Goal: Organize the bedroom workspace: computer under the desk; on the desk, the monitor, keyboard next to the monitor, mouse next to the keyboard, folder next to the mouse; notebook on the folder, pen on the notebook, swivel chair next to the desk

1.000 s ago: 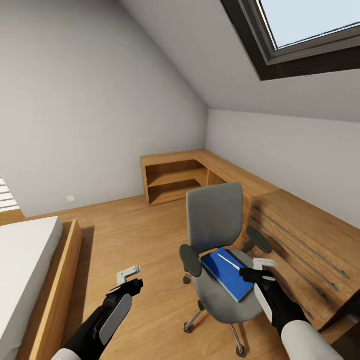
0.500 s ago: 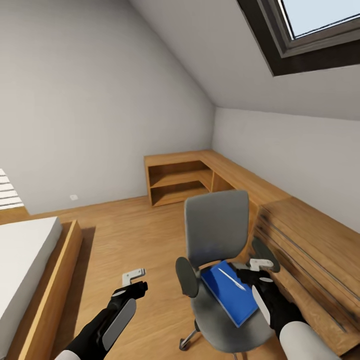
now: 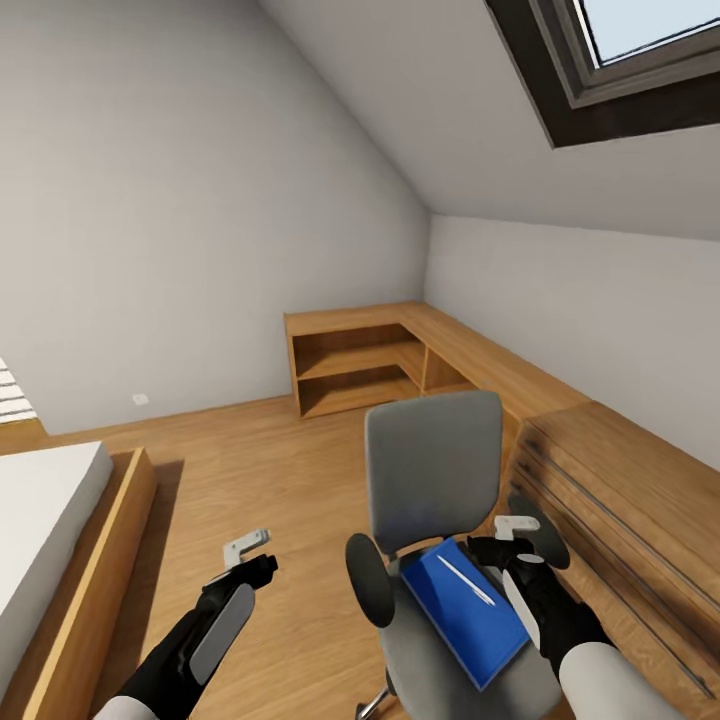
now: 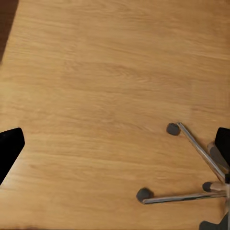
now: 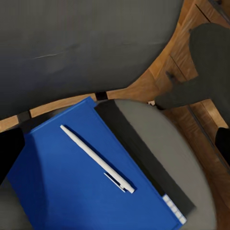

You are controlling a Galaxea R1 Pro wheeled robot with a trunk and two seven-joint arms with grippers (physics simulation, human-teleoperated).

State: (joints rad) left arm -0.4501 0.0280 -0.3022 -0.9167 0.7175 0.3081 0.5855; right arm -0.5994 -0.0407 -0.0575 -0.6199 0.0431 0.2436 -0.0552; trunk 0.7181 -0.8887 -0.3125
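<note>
**Q:** Two items are seen on the seat. Where are they, and why there?

**A:** The folder (image 3: 465, 622) lies flat on the seat of the swivel chair (image 3: 433, 478), with a white pen (image 5: 97, 159) laid slantwise on its cover. In the right wrist view a dark flat layer, possibly the notebook, is seen under the folder's far edge; it cannot be identified for certain. The seat is judged to be only the starting place, since the folder is to be moved to the desk.

**Q:** How are the grippers held?

**A:** The right gripper (image 3: 512, 537) is held just above the seat, at about 2 o'clock from the folder in the head view, near the right armrest (image 3: 538, 518). Its fingers appear parted and nothing is grasped. The left gripper (image 3: 250, 552) is held over bare floor (image 3: 270, 470) at 9 o'clock from the chair; it carries nothing, but its opening cannot be told from these frames.

**Q:** What room is left for moving?

**A:** The folder's near corner comes close to the seat's front rim. Approach is confined by both armrests and the chair back at 12 o'clock. A low wooden cabinet (image 3: 620, 490) stands close at 3 o'clock, so little clearance is judged there. Open floor is available at 9 to 11 o'clock, up to the bed frame (image 3: 100, 560). The chair's chrome base (image 4: 191, 167) is seen in the left wrist view.
</note>
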